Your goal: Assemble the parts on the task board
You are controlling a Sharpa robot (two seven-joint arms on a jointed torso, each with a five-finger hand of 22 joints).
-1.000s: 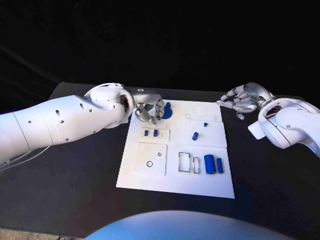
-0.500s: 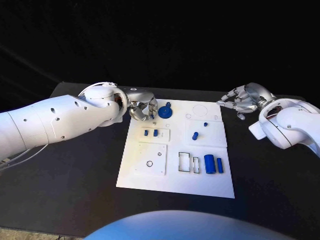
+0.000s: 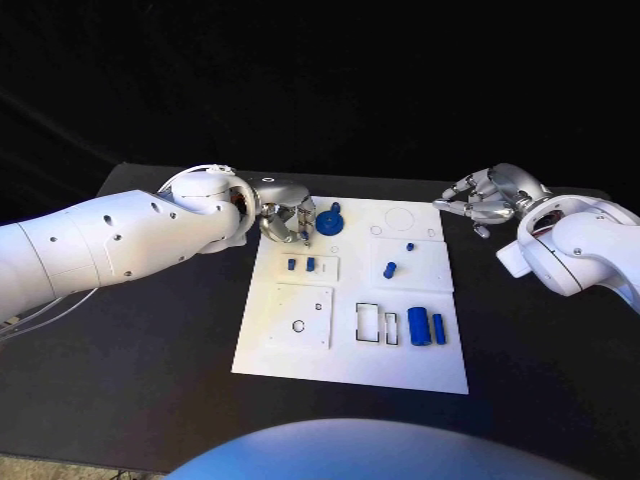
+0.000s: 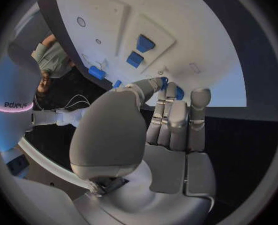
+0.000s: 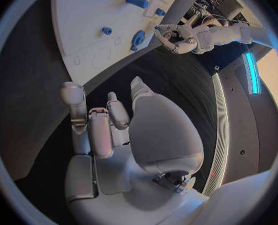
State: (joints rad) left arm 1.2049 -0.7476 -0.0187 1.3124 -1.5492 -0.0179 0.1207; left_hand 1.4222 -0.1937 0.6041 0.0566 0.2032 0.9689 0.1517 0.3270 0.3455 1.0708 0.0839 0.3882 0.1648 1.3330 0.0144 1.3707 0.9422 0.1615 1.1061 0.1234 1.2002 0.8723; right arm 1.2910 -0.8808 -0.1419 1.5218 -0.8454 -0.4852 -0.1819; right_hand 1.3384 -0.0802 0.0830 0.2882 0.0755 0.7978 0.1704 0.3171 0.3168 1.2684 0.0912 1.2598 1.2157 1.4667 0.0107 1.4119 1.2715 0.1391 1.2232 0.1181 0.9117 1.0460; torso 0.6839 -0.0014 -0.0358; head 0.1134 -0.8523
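The white task board (image 3: 349,365) lies in the middle of the black table. A round blue part (image 3: 330,220) stands at its far left corner. My left hand (image 3: 284,222) is just left of it, fingers curled, fingertips at the part's edge. In the left wrist view blue (image 4: 170,86) shows between thumb and fingers (image 4: 176,110); whether they grip it is unclear. My right hand (image 3: 486,200) hovers off the board's far right corner, fingers loosely apart and holding nothing (image 5: 108,130).
Two small blue pieces (image 3: 301,266) sit in a left panel. Another blue piece (image 3: 389,270) and a tiny one (image 3: 411,247) lie on the right panel. Two blue cylinders (image 3: 424,327) lie beside rectangular slots (image 3: 372,325).
My left hand has drawn back to the left from over the round blue part, which stays in place. The right hand has not moved.
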